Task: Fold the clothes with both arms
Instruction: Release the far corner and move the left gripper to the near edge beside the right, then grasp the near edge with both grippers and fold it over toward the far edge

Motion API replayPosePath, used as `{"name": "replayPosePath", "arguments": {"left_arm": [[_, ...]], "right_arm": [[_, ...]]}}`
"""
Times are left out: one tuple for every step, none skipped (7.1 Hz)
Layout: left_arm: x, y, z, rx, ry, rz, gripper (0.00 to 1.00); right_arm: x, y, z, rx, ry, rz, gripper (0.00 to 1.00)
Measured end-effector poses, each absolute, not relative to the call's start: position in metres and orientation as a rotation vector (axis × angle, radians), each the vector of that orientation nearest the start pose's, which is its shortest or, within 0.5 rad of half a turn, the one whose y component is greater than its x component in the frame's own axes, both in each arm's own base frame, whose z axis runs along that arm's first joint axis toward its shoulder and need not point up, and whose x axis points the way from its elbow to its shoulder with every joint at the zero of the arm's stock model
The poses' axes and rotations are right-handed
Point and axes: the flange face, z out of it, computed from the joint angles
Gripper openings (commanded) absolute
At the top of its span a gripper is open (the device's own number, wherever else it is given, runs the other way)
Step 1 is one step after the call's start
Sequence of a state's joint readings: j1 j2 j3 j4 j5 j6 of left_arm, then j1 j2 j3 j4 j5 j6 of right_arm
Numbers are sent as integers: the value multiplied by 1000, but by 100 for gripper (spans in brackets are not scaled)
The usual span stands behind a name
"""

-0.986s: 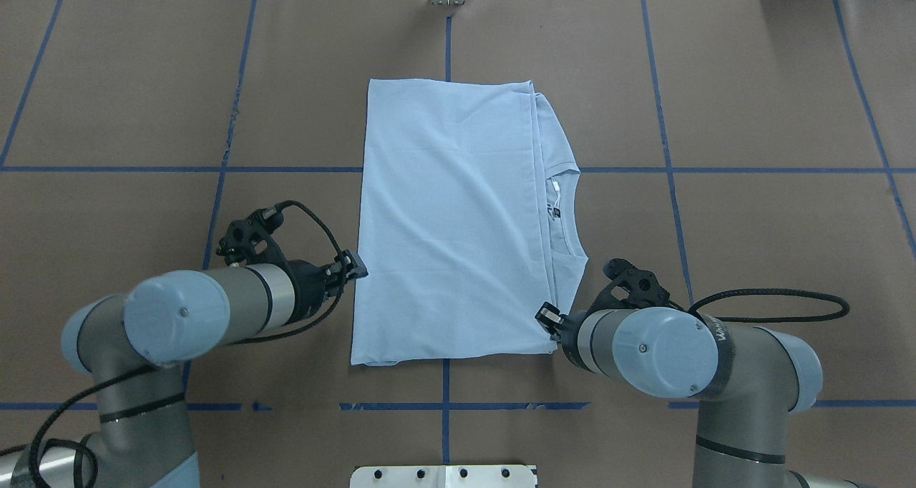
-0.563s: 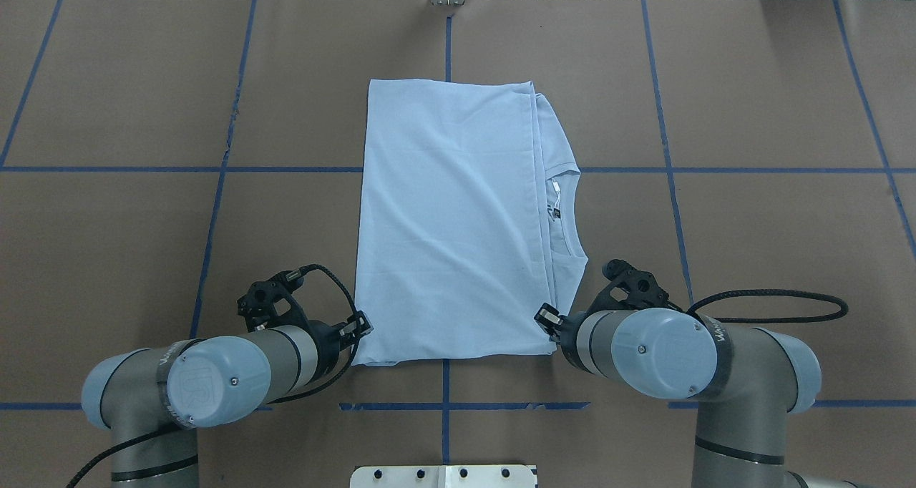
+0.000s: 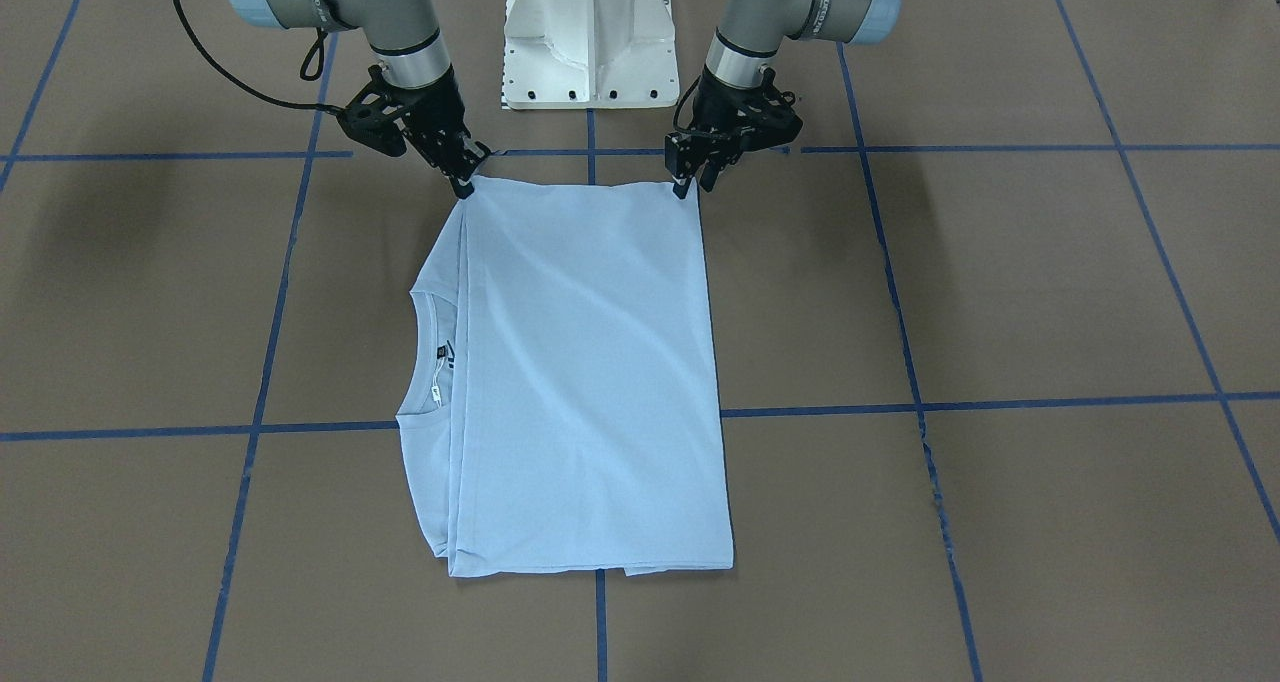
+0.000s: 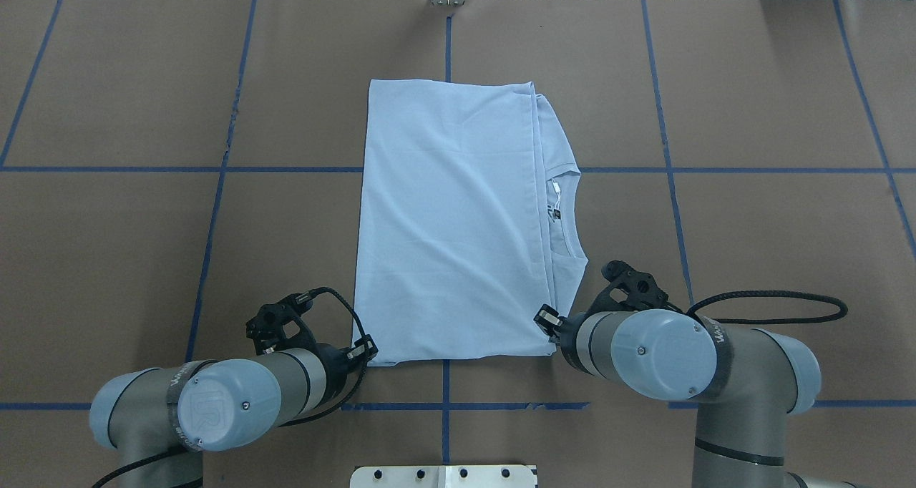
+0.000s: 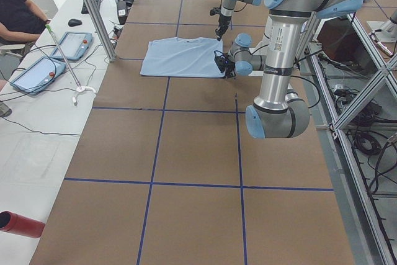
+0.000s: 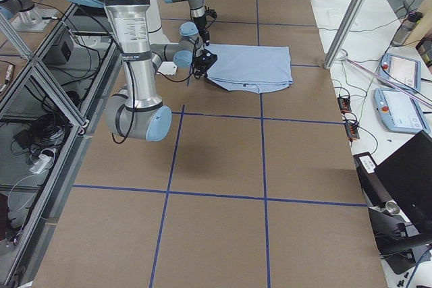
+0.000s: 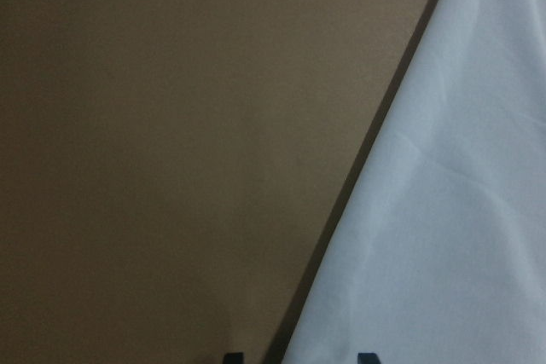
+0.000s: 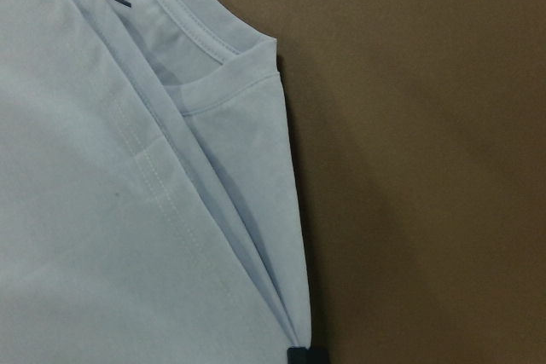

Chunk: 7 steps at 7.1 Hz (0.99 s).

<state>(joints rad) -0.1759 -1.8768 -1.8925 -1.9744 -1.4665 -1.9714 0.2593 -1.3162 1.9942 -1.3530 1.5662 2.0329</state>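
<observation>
The light blue T-shirt [image 4: 451,223] lies folded into a tall rectangle in the middle of the table. Its round neck and label [image 4: 555,209] face my right side, and the print is hidden. My left gripper [image 4: 363,350] is open at the shirt's near left corner. In the left wrist view [image 7: 299,357] its tips straddle the shirt's edge [image 7: 452,210]. My right gripper [image 4: 547,321] is at the near right corner. In the right wrist view [image 8: 307,355] it looks shut on the layered edge [image 8: 281,296]. The front view shows the left gripper [image 3: 692,180] and the right gripper [image 3: 466,182].
The brown table top carries a grid of blue tape lines [image 4: 665,169]. The white pedestal base [image 3: 590,32] stands just behind the shirt's near edge. A black cable loop [image 4: 773,305] hangs off my right arm. Tablets [image 5: 37,69] lie on the side bench.
My left gripper has moved toward the robot along the shirt's left edge, from mid-edge down to the near left corner. The right gripper and the shirt have not moved.
</observation>
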Motion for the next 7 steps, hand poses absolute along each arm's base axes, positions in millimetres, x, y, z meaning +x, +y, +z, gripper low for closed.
{"name": "replayPosePath", "arguments": {"left_arm": [[547,-242,301,-31,1055,-592,0],[545,-242,296,-37,1066,-599,0],[537,-242,287,-40,1087,-603,0],[522,-239,276,-49,1116,-610,0],[504,-224,263,-84,1145,-622,0],[487,-198,242,-140,1171,-637,0],[460,-181,212,-180,1196,-652,0]], "right_arm": [[-500,-271,312,-88,-910,674,0],[-500,-271,312,-89,-910,673,0],[-500,-270,312,-89,-912,672,0],[-500,-264,309,-94,-919,663,0],[-496,-250,305,-107,-931,644,0],[-480,-231,301,-126,-945,621,0],[-452,-212,295,-148,-964,605,0]]}}
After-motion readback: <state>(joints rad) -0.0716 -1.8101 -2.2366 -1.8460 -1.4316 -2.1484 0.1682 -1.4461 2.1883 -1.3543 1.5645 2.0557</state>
